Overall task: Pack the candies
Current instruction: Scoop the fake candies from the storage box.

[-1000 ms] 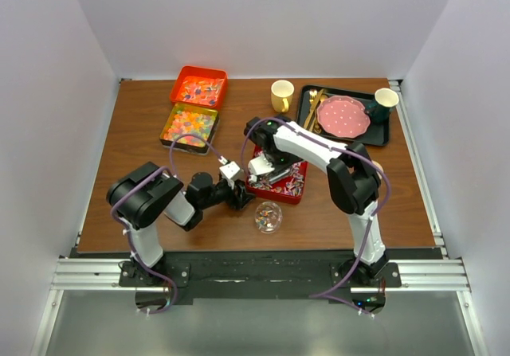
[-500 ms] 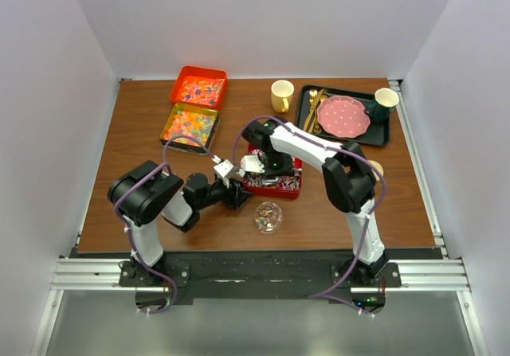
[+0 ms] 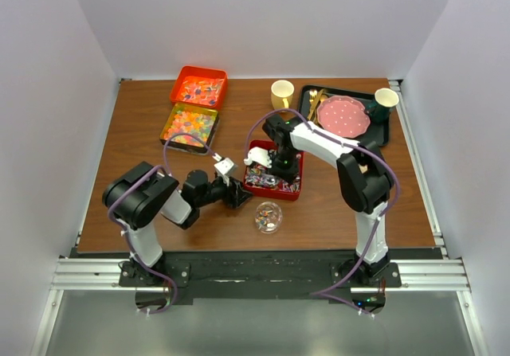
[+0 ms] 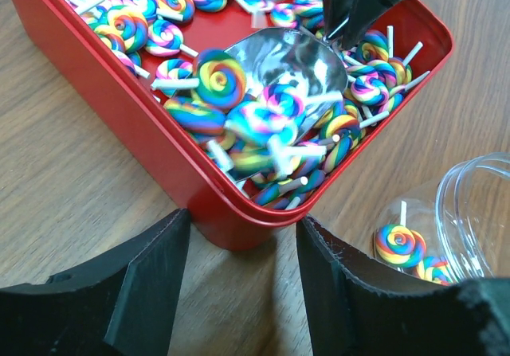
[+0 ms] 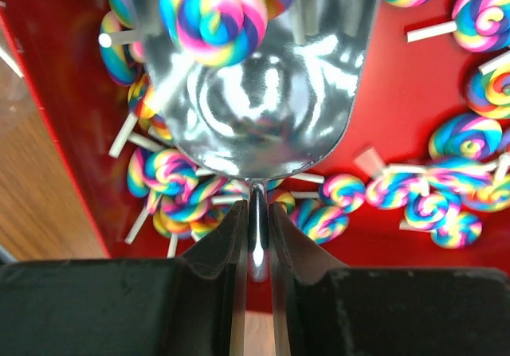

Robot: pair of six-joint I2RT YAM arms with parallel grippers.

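the right gripper [image 5: 256, 213] has its jaws pinched tight on the thin stem of a shiny metal scoop [image 5: 255, 109]. the scoop's bowl lies low among the rainbow swirl lollipops [image 4: 219, 77] in the red rectangular metal tin [image 4: 119, 125] at the centre of the top view. several lollipops sit at the bowl's far lip, upper part of the right wrist frame. holding the stem end-on seems meant to let the wrist drive the bowl under the pile.

the left gripper [image 4: 239, 230] has its jaws apart, one finger each side of the tin's near corner at the bottom of its frame. i cannot tell whether they touch the wall. it looks like a brace against sliding.

a clear round plastic jar [image 4: 470, 213], lower right, holds a few lollipops and sits just beside the tin, likely to keep each scoop's trip short. other candies fill the orange square tin [image 3: 198, 87] and the yellow square tin [image 3: 190, 123], upper left of the top view.
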